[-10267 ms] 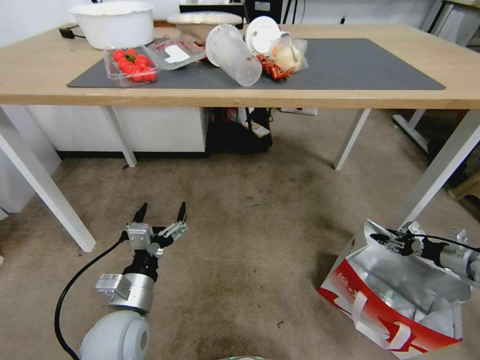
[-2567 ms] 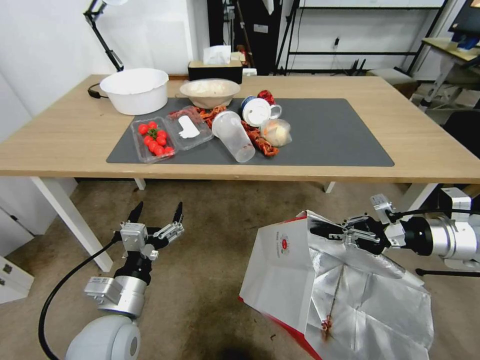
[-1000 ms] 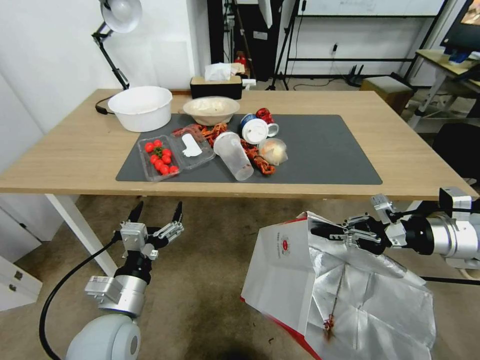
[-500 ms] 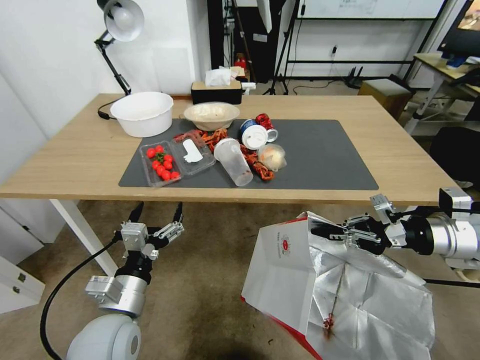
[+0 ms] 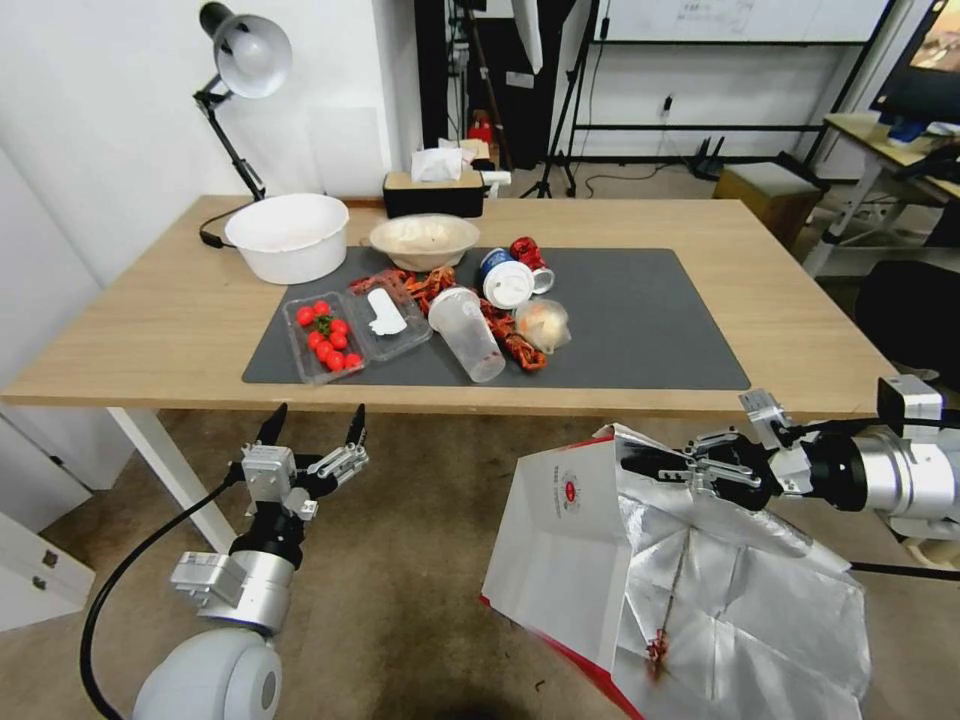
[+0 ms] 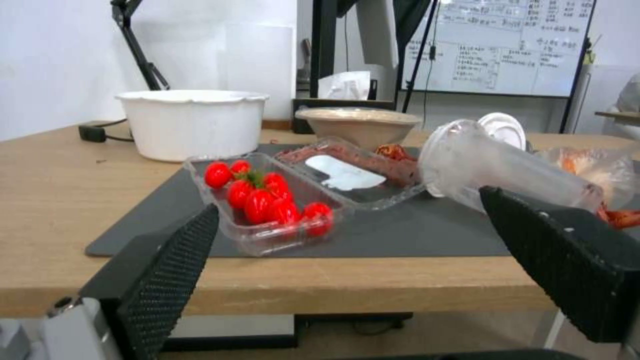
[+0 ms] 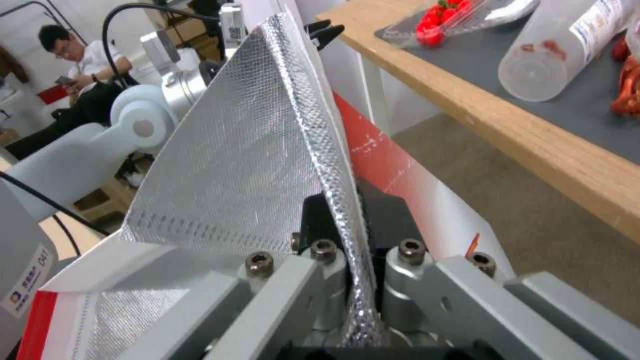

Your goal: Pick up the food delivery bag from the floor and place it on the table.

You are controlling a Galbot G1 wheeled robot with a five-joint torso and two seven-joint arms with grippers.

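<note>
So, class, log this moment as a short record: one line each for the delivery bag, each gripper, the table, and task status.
bag: food delivery bag hanging by its foil-lined rim, bottom out of frame, beside the table's near edge
right gripper: right gripper shut on the bag's rim
left gripper: left gripper open, holding nothing, low in front of the table
table: table carries a grey mat, white bowl, tomato tray, tipped plastic cup
status: bag not yet on the table
</note>
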